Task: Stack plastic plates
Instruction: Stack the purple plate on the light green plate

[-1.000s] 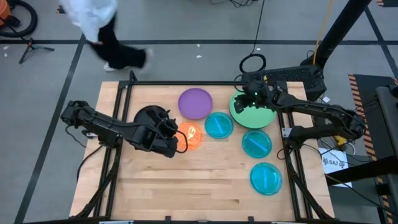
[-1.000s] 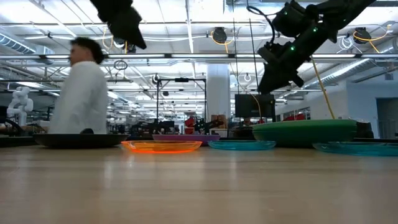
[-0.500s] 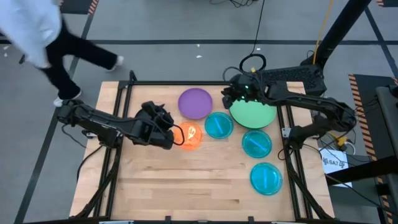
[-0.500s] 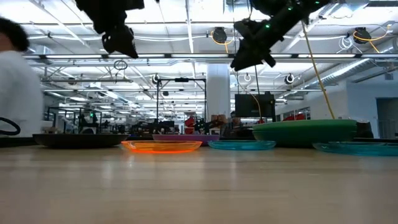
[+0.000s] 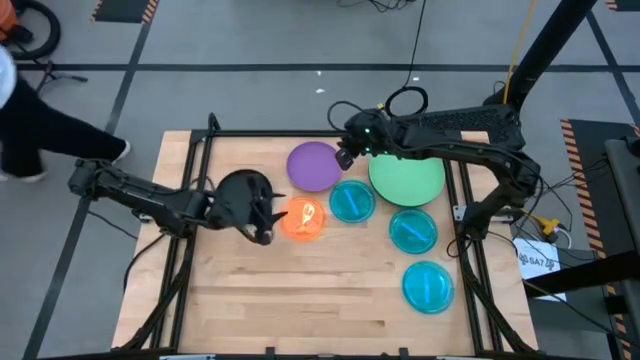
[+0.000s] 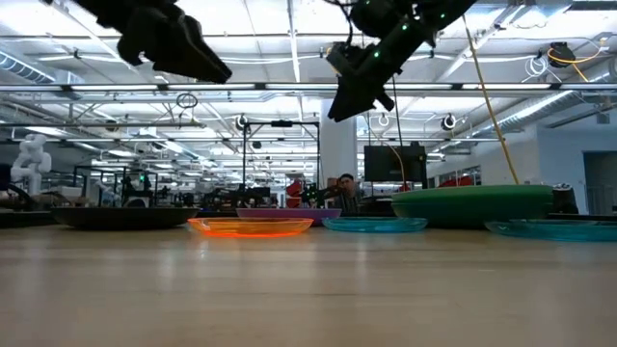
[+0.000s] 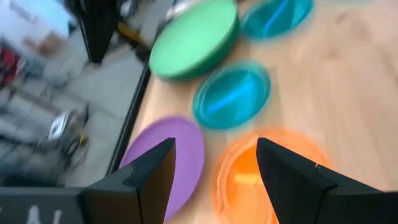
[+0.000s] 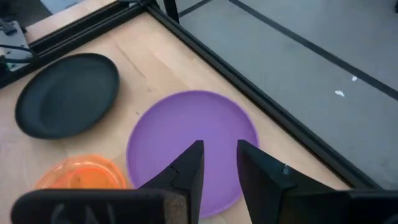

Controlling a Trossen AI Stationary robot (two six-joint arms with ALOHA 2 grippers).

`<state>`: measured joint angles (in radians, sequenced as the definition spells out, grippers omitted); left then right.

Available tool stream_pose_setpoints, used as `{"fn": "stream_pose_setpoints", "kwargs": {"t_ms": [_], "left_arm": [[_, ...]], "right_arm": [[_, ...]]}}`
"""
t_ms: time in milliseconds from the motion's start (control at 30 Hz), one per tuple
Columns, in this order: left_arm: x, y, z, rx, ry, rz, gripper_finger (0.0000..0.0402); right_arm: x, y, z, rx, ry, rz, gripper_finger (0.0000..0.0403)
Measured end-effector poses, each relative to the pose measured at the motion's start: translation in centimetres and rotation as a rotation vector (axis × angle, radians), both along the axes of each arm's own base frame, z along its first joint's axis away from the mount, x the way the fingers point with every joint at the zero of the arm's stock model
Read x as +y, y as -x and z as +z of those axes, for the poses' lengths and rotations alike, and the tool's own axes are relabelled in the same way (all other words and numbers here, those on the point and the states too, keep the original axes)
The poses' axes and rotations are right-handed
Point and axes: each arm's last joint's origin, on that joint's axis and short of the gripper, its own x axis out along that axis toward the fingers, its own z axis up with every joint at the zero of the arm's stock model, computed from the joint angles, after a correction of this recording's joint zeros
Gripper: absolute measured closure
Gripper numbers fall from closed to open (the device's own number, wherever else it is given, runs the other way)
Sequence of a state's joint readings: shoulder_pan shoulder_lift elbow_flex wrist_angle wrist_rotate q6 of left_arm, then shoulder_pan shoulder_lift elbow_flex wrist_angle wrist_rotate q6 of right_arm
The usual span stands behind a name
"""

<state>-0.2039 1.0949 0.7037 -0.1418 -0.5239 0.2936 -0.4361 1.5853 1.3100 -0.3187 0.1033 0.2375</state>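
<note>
Plates lie spread on the table (image 5: 300,300): purple plate (image 5: 314,165), orange plate (image 5: 303,219), mint plate (image 5: 407,181). Left gripper (image 5: 262,222) hangs open above orange; right gripper (image 8: 216,163) hangs slightly open above purple

Both arms hung raised above the counter. The left tool (image 5: 268,214) held its fingers spread wide; the right tool (image 5: 345,156) showed a narrow gap between its fingers.

The left hand (image 5: 268,222) hangs beside one small plate (image 5: 303,219), the right hand (image 5: 345,152) by a medium plate (image 5: 314,165).
</note>
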Motion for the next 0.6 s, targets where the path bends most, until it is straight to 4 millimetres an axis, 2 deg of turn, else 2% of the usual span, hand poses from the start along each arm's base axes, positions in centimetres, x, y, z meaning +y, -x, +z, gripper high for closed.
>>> {"fn": "stream_pose_setpoints", "kwargs": {"t_ms": [133, 200, 333, 600], "left_arm": [[1.5, 1.3, 0.1, -0.125, 0.022, -0.042, 0.0172], [2.2, 1.8, 0.7, -0.182, 0.044, -0.061, 0.0172], [3.2, 2.8, 1.4, -0.227, 0.092, -0.094, 0.0172], [3.6, 4.2, 1.2, -0.156, 0.114, -0.073, 0.0172]], "right_arm": [[-0.9, -1.1, -1.3, 0.036, -0.021, -0.012, 0.0312], [-1.5, -1.8, -1.5, 0.042, -0.027, -0.021, 0.0312], [-2.8, -3.5, -2.1, 0.076, -0.045, -0.035, 0.0312], [-6.5, -5.2, -4.7, 0.195, -0.122, -0.109, 0.0312]]}}
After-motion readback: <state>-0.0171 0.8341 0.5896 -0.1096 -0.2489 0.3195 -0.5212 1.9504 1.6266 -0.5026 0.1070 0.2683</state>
